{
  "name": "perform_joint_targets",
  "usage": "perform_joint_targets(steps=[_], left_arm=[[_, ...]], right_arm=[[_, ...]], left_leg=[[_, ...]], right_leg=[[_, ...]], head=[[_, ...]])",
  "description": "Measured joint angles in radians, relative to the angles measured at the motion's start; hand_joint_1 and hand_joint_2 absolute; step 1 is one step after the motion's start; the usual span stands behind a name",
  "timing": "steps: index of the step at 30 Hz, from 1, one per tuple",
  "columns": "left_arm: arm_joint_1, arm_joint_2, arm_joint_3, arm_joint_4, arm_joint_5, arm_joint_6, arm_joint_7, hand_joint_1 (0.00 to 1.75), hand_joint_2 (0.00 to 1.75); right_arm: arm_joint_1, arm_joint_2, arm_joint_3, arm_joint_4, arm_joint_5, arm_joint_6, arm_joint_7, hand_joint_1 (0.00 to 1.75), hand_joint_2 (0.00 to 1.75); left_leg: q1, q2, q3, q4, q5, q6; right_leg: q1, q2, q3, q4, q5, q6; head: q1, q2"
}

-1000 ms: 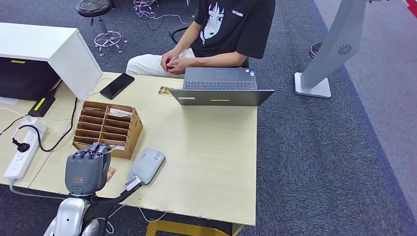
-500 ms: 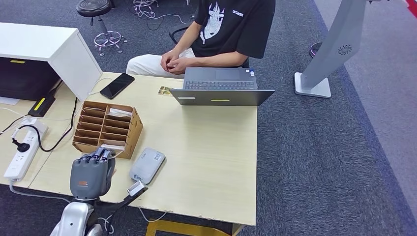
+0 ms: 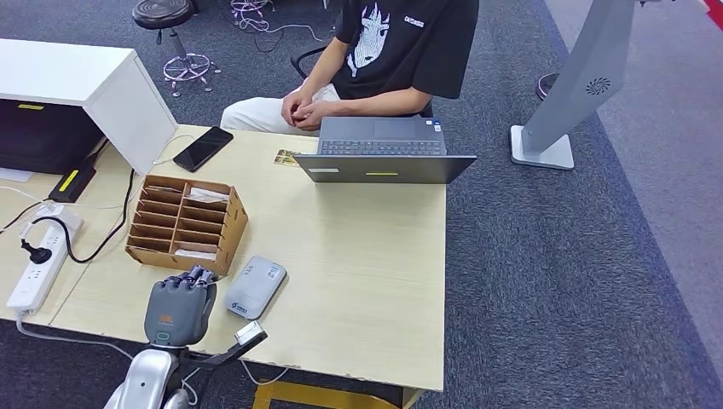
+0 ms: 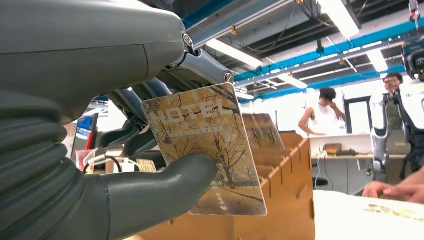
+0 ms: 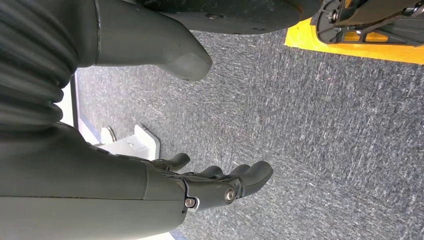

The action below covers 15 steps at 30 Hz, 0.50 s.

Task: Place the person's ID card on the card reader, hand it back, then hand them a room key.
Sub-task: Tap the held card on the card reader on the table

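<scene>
Beside the card reader [image 3: 255, 286], on its side away from the laptop [image 3: 383, 152], the left robot hand [image 3: 177, 308] hangs over the near edge of the surface [image 3: 358, 256]. It pinches a room key [image 4: 210, 145], a card printed HOTEL, between thumb and fingers, the card's long axis running outward from the palm. The cardboard organizer [image 3: 183, 223] sits just beyond the reader, towards the person [image 3: 375, 60], who is seated at the far edge behind the laptop. The card goes to the reader, a short reach to the right. The right robot hand [image 5: 200, 187] hangs over carpet, fingers loosely apart, holding nothing; the left is the nearer one.
</scene>
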Motion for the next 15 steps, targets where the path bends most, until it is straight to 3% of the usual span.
perform_joint_targets(steps=[15], left_arm=[[-0.018, -0.032, 0.000, 0.100, 0.000, 0.000, -0.020, 1.75, 1.75]], right_arm=[[0.000, 0.000, -0.004, 0.000, -0.012, 0.000, -0.005, 0.00, 1.75]], left_leg=[[0.000, 0.000, 0.000, 0.000, 0.000, 0.000]], right_leg=[[0.000, 0.000, 0.000, 0.000, 0.000, 0.000]], head=[[0.000, 0.000]])
